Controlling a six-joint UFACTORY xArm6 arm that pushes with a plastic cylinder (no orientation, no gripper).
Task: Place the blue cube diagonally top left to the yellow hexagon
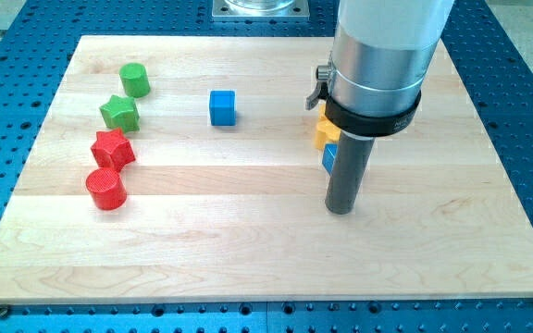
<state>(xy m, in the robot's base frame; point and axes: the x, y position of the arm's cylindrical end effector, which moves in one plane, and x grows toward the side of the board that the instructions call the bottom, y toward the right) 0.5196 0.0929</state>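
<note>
The blue cube (pixel 222 107) sits on the wooden board (pixel 248 240) a little left of the middle, toward the view's top. A yellow block (pixel 326 133) shows only in part behind my rod, right of the middle; its shape cannot be made out. A second blue block (pixel 328 159) peeks out just below it, touching the rod's left side. My tip (pixel 341 211) rests on the board just below these two blocks, far to the right of the blue cube.
At the view's left stand a green cylinder (pixel 135 80), a green star (pixel 119 113), a red star (pixel 112 149) and a red cylinder (pixel 105 189). The arm's wide grey body (pixel 382 55) hides the board's upper right.
</note>
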